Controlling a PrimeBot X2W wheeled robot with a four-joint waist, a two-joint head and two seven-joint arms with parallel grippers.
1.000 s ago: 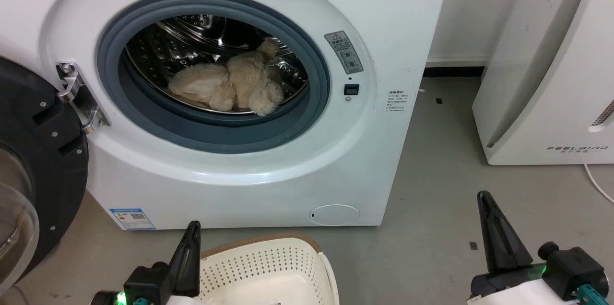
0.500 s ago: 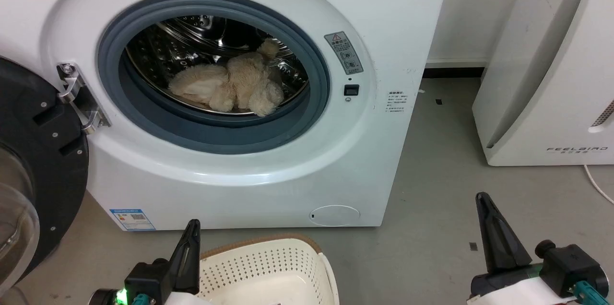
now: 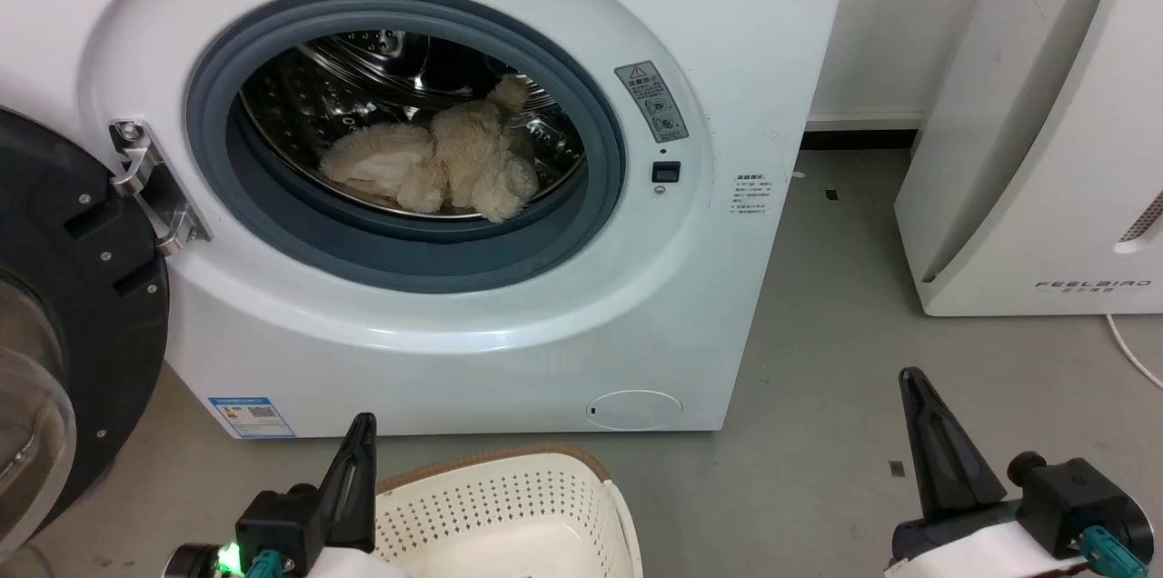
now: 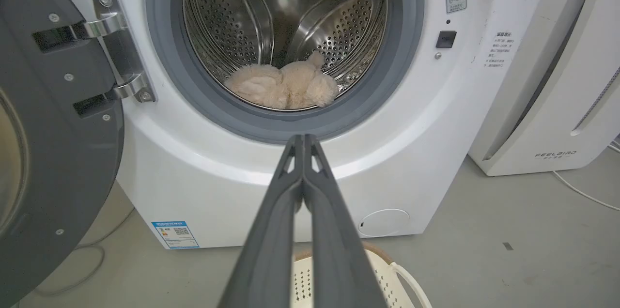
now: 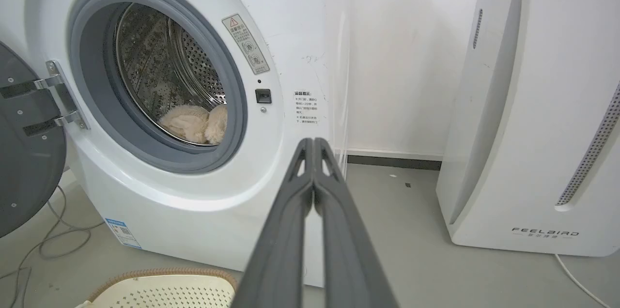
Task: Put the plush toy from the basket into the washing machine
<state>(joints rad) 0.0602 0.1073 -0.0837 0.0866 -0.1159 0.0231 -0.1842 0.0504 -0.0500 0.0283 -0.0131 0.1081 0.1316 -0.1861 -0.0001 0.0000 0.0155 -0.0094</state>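
My head camera looks forward and down on the washer [image 3: 472,351], close. My left wrist camera faces its drum [image 4: 227,22] squarely from lower; my right views it obliquely from the right. All share the drum.

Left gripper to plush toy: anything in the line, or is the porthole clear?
Nothing visible. The door is swung open to the side, and the plush toy already lies in the drum of the washing machine, behind an unobstructed porthole. The left gripper, shut, hangs outside in front.
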